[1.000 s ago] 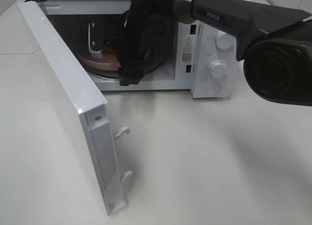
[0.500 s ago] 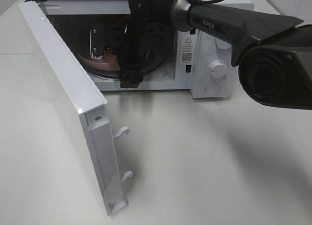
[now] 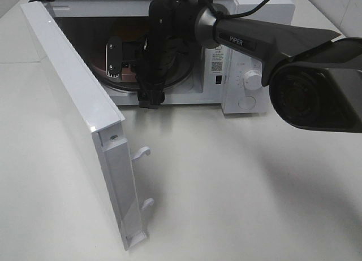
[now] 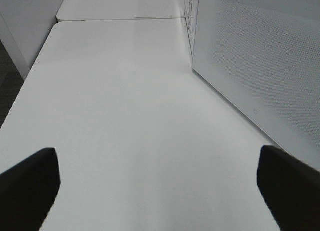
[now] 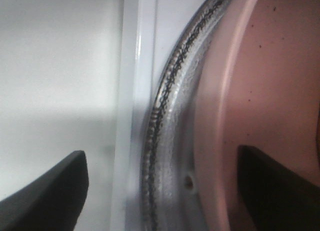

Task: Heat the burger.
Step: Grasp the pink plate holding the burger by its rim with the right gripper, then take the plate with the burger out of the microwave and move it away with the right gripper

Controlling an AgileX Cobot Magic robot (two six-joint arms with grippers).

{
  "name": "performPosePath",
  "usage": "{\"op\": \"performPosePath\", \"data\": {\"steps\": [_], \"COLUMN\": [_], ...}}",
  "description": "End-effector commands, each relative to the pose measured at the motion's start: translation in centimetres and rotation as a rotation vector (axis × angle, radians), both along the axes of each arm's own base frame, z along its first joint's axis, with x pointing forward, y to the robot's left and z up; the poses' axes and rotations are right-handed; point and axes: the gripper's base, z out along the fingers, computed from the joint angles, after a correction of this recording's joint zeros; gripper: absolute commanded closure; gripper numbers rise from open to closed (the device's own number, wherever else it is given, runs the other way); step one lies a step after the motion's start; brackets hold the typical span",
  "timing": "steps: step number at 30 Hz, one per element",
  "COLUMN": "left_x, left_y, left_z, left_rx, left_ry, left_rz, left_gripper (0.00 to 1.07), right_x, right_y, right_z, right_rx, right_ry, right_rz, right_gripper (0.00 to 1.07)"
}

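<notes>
The burger does not show in any view. A pink plate (image 3: 129,74) (image 5: 270,91) lies on the glass turntable (image 3: 176,77) (image 5: 167,101) inside the open microwave. My right gripper (image 3: 133,79) (image 5: 160,191) reaches into the cavity and is open. One finger hangs over the plate and the other over the front sill, with the plate's rim below the gap and nothing held. My left gripper (image 4: 160,191) is open wide over bare table beside the microwave door (image 4: 250,61). It is out of the exterior high view.
The microwave door (image 3: 73,86) stands swung out to the left, with its latch hooks (image 3: 142,152) sticking out. Two control knobs (image 3: 253,78) sit on the right panel. The right arm's dark link (image 3: 266,38) crosses above the microwave. White table (image 3: 237,182) spreads in front.
My right gripper has come down a little toward the microwave's front sill, with its jaws the same width. The plate stays on the turntable.
</notes>
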Motion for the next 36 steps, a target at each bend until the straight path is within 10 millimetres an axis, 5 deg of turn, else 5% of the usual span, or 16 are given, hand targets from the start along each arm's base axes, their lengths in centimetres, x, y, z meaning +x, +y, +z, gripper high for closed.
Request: {"op": "performPosePath", "data": {"steps": [1, 18, 26, 27, 28, 29, 36], "left_x": [-0.2, -0.2, -0.2, -0.2, -0.2, -0.2, -0.2], "left_y": [-0.1, -0.1, -0.1, -0.1, -0.1, -0.1, -0.1], "left_z": [0.0, 0.0, 0.0, 0.0, 0.0, 0.0, 0.0], "left_rx": [-0.006, -0.006, -0.006, -0.006, -0.006, -0.006, -0.006], "left_ry": [-0.023, -0.023, -0.023, -0.023, -0.023, -0.023, -0.023], "left_rz": [-0.001, -0.001, -0.001, -0.001, -0.001, -0.001, -0.001], "left_gripper": [0.04, 0.04, 0.04, 0.04, 0.04, 0.04, 0.04], "right_x": [0.1, -0.2, -0.6, -0.6, -0.6, -0.6, -1.0], "right_y": [-0.1, -0.3, -0.5, -0.5, -0.5, -0.5, -0.7], "right_z": [-0.4, -0.6, -0.8, -0.8, -0.8, -0.7, -0.8], "right_rx": [0.002, -0.013, -0.035, -0.027, -0.027, -0.017, -0.048], "right_ry": [0.012, 0.053, 0.098, 0.106, 0.106, 0.117, 0.154], "right_rz": [-0.015, -0.017, -0.019, -0.044, -0.044, -0.075, -0.056], "right_gripper": [0.31, 0.33, 0.73, 0.89, 0.89, 1.04, 1.07]}}
